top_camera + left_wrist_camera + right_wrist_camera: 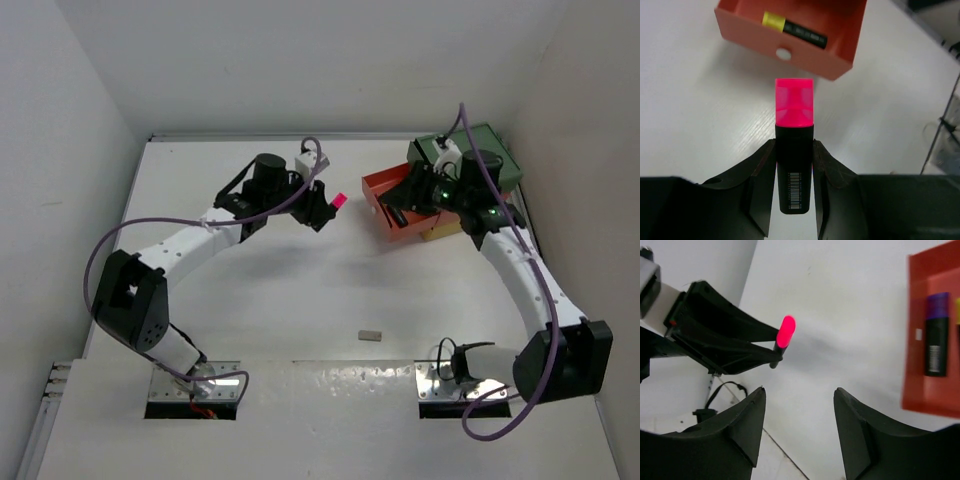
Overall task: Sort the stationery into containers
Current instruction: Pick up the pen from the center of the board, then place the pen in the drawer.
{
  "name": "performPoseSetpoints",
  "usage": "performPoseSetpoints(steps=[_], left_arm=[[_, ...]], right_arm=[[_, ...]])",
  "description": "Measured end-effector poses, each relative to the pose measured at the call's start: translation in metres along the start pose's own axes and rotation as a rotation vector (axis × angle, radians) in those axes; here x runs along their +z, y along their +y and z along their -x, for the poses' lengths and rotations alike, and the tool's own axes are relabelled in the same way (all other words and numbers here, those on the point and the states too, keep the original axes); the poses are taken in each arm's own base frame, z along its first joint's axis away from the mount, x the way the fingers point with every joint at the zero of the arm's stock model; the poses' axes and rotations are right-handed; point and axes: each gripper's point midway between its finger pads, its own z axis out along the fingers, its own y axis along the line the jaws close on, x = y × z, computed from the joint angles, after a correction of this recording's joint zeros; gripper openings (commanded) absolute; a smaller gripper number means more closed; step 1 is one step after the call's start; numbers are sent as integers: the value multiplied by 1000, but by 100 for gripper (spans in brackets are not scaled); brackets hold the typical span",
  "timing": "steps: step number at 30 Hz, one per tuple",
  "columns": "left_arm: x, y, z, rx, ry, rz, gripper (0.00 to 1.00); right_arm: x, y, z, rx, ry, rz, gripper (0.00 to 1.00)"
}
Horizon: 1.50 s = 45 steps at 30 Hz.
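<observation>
My left gripper (pixel 794 146) is shut on a black highlighter with a pink cap (pixel 794 105), held above the table and pointing at the coral-red drawer (pixel 765 39). In the top view this highlighter (pixel 338 200) hangs left of the pulled-out coral drawer (pixel 378 186). A yellow-capped highlighter (pixel 795 30) and a purple-capped one (pixel 936 340) lie inside the drawer. My right gripper (pixel 799 390) stands open and holds nothing, hovering over the drawer (pixel 398 212). A small grey eraser (pixel 370 335) lies on the table near the front.
The green box (pixel 470 148) tops the stack at the back right, with a yellow box (pixel 440 232) at the bottom. White walls close in the table on the left, back and right. Purple cables trail from both arms.
</observation>
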Motion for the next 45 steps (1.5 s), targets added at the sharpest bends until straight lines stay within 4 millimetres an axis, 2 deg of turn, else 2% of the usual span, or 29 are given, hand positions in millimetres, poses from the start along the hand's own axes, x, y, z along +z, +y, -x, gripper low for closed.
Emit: performPoseSetpoints(steps=[2, 6, 8, 13, 16, 20, 24, 26, 27, 29, 31, 33, 34, 35, 36, 38, 40, 45], left_arm=[[-3, -1, 16, -31, -41, -11, 1], [-4, -2, 28, -78, -61, -28, 1], [-5, -4, 34, -84, -70, -37, 1], [-6, -8, 38, -101, -78, -53, 0], [-6, -10, 38, -115, -77, -61, 0], [-6, -11, 38, -126, -77, -63, 0], [-6, -10, 39, -126, -78, -62, 0], [-6, -11, 41, -124, -81, -62, 0], [-7, -11, 42, -122, -83, -61, 0], [-7, -11, 44, -120, -88, -62, 0], [-7, -11, 45, -120, -88, -62, 0], [-7, -11, 46, -119, -91, -61, 19], [-7, -11, 46, -118, -91, -61, 32], [-7, -11, 46, -118, -92, -62, 56], [-7, -11, 47, -118, -92, -63, 64], [-9, -12, 49, -106, -91, -68, 90], [-12, -10, 55, -92, -93, -62, 100], [-19, 6, 63, -32, -89, 16, 100]], right_arm=[[16, 13, -6, 20, 19, 30, 59], [48, 32, -14, 49, 64, 40, 60], [62, 39, -9, 58, 61, 38, 60], [80, 39, 11, 125, 20, 2, 58], [89, 34, 16, 162, 9, -18, 54], [99, 30, 7, 191, 30, -35, 52], [104, 35, -3, 195, 56, -30, 50], [105, 39, -6, 191, 63, -23, 45], [106, 41, -7, 189, 67, -21, 33], [106, 43, -9, 182, 73, -16, 25], [107, 44, -10, 181, 74, -16, 12], [107, 45, -10, 185, 75, -13, 0], [107, 45, -10, 186, 75, -13, 0], [107, 45, -11, 182, 76, -12, 0], [106, 45, -10, 169, 78, -11, 0], [104, 42, -8, 130, 83, -25, 0], [99, 36, 0, 67, 78, -60, 0], [75, 14, 57, -213, -26, -188, 0]])
